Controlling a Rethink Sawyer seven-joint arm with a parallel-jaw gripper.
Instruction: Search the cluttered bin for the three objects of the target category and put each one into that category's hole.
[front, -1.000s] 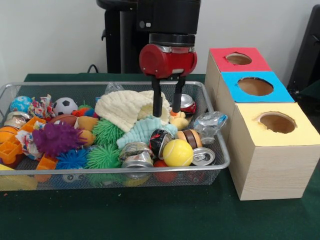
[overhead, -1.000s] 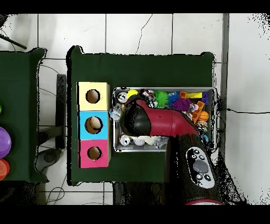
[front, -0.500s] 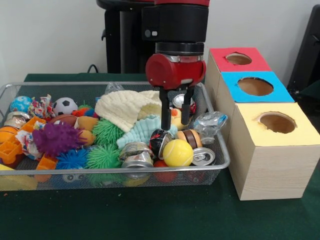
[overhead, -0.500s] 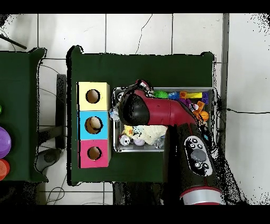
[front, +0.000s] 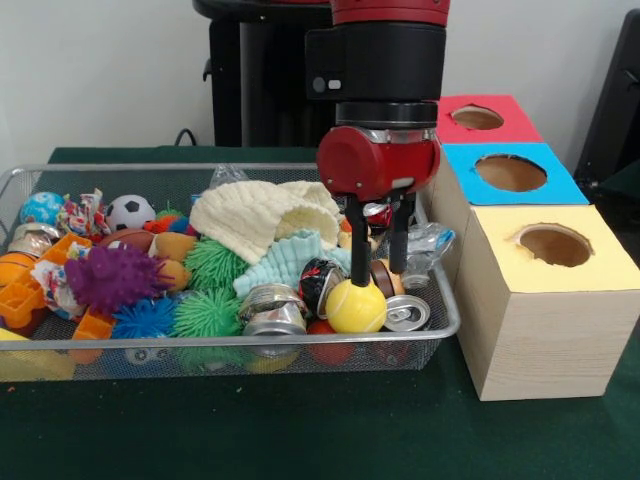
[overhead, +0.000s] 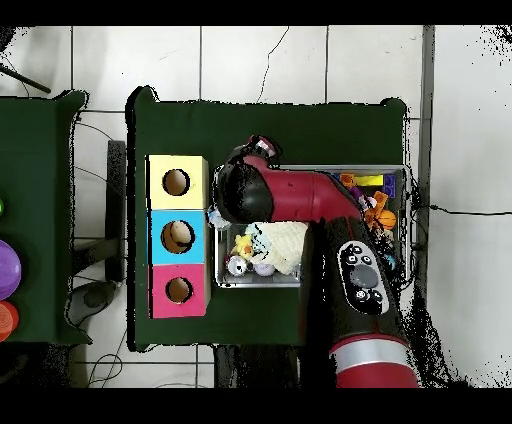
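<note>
Front view: gripper (front: 378, 275) open, fingers parted, tips just above the yellow ball (front: 355, 306), which sits at the wire bin's (front: 440, 290) front right; ball lies at about 7 o'clock from the tips.

Overhead view: arm (overhead: 300, 196) covers the ball; yellow box (overhead: 177, 182) at 9 o'clock.
</note>
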